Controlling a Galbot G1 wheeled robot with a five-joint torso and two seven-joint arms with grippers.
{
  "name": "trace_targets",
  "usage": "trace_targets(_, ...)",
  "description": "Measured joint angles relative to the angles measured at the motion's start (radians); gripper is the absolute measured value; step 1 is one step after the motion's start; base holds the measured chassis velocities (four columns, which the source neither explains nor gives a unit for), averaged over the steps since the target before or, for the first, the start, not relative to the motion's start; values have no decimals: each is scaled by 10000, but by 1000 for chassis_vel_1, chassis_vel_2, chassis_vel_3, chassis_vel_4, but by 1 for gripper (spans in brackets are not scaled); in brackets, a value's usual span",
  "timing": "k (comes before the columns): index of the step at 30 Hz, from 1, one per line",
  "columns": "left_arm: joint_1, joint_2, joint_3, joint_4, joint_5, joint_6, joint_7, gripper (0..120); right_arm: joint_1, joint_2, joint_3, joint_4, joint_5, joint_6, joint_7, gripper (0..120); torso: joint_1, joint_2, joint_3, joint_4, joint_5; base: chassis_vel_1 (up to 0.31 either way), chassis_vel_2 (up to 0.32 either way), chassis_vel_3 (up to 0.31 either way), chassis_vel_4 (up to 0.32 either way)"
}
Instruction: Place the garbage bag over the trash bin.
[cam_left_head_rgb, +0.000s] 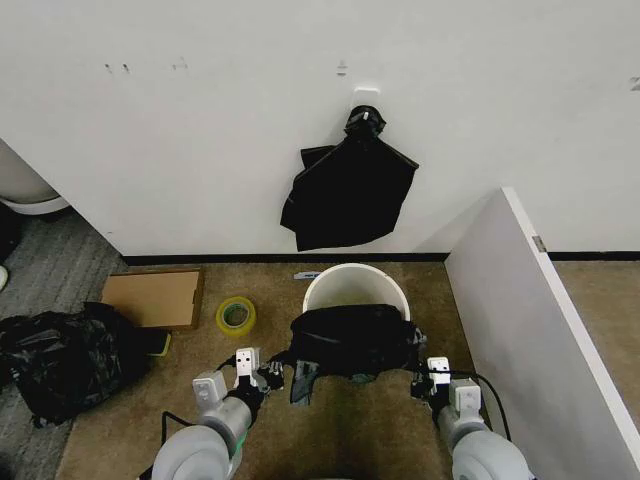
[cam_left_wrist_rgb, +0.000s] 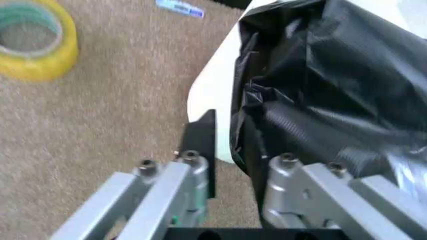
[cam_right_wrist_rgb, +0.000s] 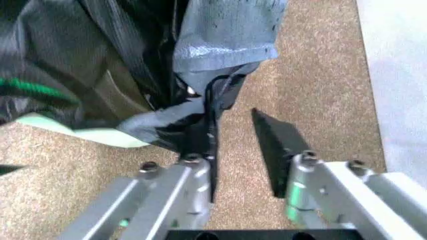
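Garbage bag: I see one thin, glossy black plastic bag (cam_left_head_rgb: 352, 338), heavily wrinkled, draped over the near part of the bin's rim and hanging down its front; the far part of the opening stays uncovered.
Trash bin: one round white plastic bucket (cam_left_head_rgb: 355, 277) with a rolled rim, standing on brown short-pile carpet (cam_left_head_rgb: 260, 410) close to the white wall.
Left gripper: the left gripper (cam_left_head_rgb: 276, 377) sits at the bag's left edge. In my left wrist view its flat black fingers (cam_left_wrist_rgb: 203, 145) stand apart, one outside the bin wall, the other hidden by bag folds; I cannot tell whether plastic is pinched.
Right gripper: the right gripper (cam_right_wrist_rgb: 235, 150) is at the bag's right edge, jaws spread; a fold of bag touches one finger, the other is clear of it.
Other items, counted: one yellow tape roll (cam_left_head_rgb: 236, 316); one flat brown cardboard piece (cam_left_head_rgb: 152, 298); one lumpy black plastic mound (cam_left_head_rgb: 65, 358); one bundle of flat black bags (cam_left_head_rgb: 346, 193) hung on the wall, knotted on top.
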Motion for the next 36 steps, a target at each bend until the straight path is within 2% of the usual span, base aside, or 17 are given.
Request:
trace_targets(2,116,32,-107,-100,105,0,10,26,-71,-1,11,76,-37,10,23,26,0,0,0,0,0,0,0,0,0)
trace_targets(8,991,235,-749,-898,560,62,19,50,-596,-54,82,583,-537,151,70,52,0,0,0,0,0,0,0,0,0)
trace_targets(9,991,235,-749,-898,560,62,19,50,-596,-54,82,583,-537,151,70,52,0,0,0,0,0,0,0,0,0)
trace_targets(14,1861,379,-879,-1383,1118,64,35,74,-1318,-63,200,1161,-1202,442,48,73,-1,0,-1,1,0,0,0,0,0)
trace_targets(17,2055,379,-900,-1469,1218,56,36,79,-1507,-60,225,1259,-1395,563,35,80,-1,0,-1,0,0,0,0,0,0)
trace_targets(21,2622,365,-974,-1640,1499,-7,36,96,-2000,-52,268,1371,-2027,975,-61,96,-1,0,-1,-1,0,0,0,0,0)
trace_targets(30,3444,420,-1005,-1910,1814,-215,51,100,-2714,-104,459,1544,-2498,1626,-226,100,-1,0,-1,-1,0,0,0,0,0)
trace_targets(36,4298,263,-1109,-2304,2409,-647,122,100,-3563,-200,780,1951,-3025,3107,-645,100,-1,0,-1,0,1,0,0,0,0)
